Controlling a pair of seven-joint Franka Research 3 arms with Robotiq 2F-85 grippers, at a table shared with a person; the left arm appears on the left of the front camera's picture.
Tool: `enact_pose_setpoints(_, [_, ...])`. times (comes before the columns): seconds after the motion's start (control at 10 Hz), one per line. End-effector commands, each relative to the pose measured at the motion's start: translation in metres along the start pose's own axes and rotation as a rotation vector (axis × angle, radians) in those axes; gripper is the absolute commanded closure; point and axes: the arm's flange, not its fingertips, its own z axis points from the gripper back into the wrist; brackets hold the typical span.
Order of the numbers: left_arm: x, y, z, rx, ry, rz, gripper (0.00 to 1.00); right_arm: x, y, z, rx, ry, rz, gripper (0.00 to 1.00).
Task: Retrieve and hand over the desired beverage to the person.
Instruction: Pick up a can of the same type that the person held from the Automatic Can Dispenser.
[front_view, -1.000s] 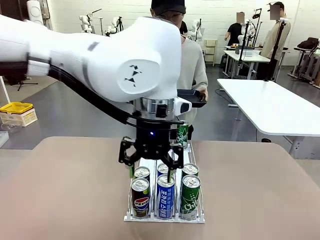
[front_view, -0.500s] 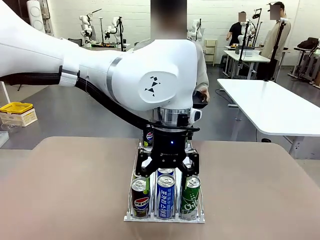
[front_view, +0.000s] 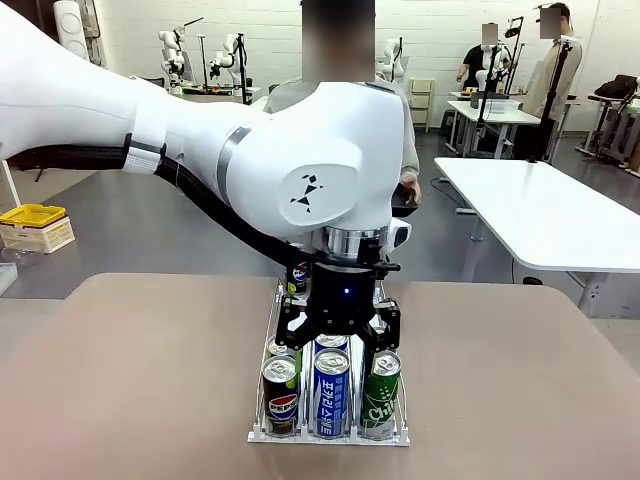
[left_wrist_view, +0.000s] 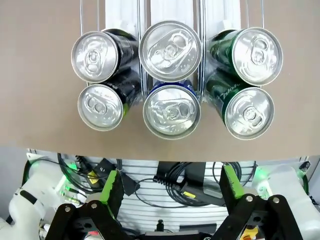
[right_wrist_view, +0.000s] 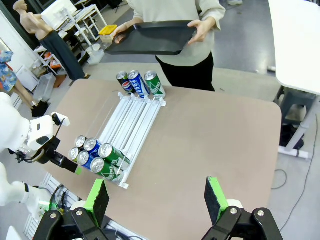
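Your left claw had shifted right and dropped, jaws wide and empty, centring over the middle-lane blue cans in the rack; a grasp looked the next step. The person waited opposite, holding a tray.

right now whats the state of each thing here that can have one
left fingers: open, holding nothing, over the near cans
right fingers: open, holding nothing, high over the table
near cans: six, upright, tabs unopened
far cans: three, upright at the rack's far end
rack: cans at both ends, middle lanes bare
tray: held in both hands by the person, nothing on it
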Motion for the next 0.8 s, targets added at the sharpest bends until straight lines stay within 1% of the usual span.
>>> enact_pose_setpoints(0.0, [0.003,0.003,-0.017,-0.021,-0.019,0.018,0.00,0.001,-0.001,-0.002,0.034,-0.003,0.007,0.00])
enact_pose_setpoints(0.4, [0.018,0.007,-0.030,-0.058,-0.035,0.018,0.00,0.001,-0.001,-0.002,0.034,-0.003,0.007,0.00])
enact_pose_setpoints(0.7, [0.025,0.006,-0.037,-0.076,-0.058,-0.025,0.00,0.001,-0.001,-0.002,0.034,-0.003,0.007,0.00])
